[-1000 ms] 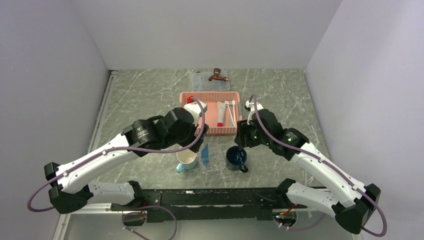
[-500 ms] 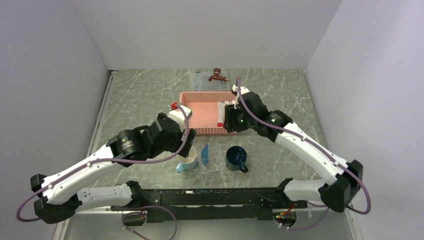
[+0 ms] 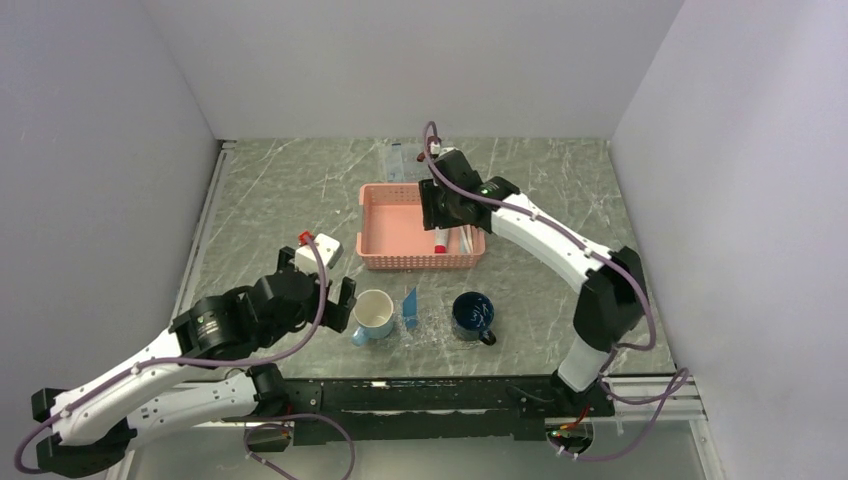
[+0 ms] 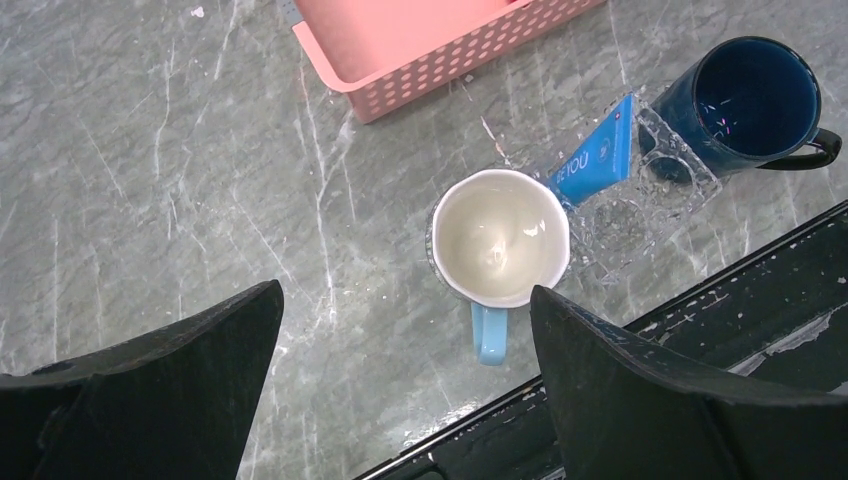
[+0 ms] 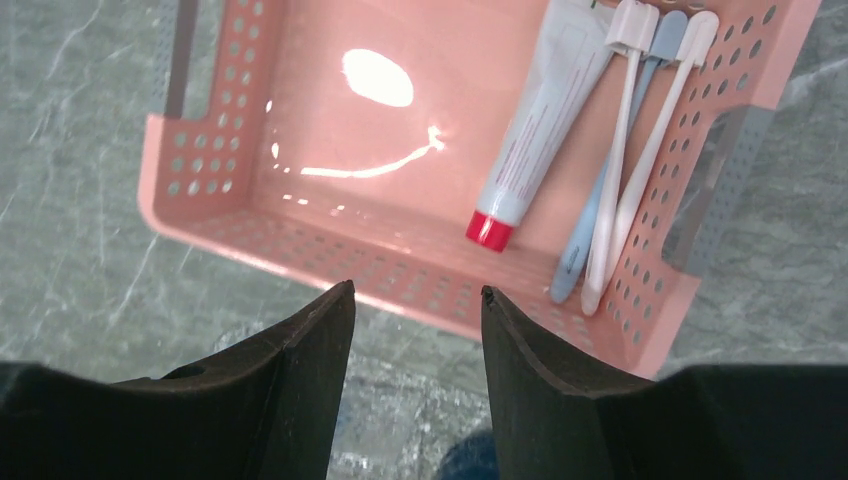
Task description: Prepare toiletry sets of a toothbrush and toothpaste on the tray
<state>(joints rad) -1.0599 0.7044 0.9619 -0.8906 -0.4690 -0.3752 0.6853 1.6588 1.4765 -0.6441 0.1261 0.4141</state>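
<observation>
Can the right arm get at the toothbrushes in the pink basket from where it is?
Probably yes. The right fingers hang open and empty over the basket, with nothing covering the toothbrushes. They do lie packed between the tube and the basket wall, so room is tight.

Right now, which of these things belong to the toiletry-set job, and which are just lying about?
Job: toothbrushes, blue toothpaste, red-capped tube, clear tray.
Not needed or unclear: pink basket, white mug, dark blue mug.

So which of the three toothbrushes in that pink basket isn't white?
The pale blue-grey toothbrush; its head lies between the heads of the two white toothbrushes in the pink basket.
</observation>
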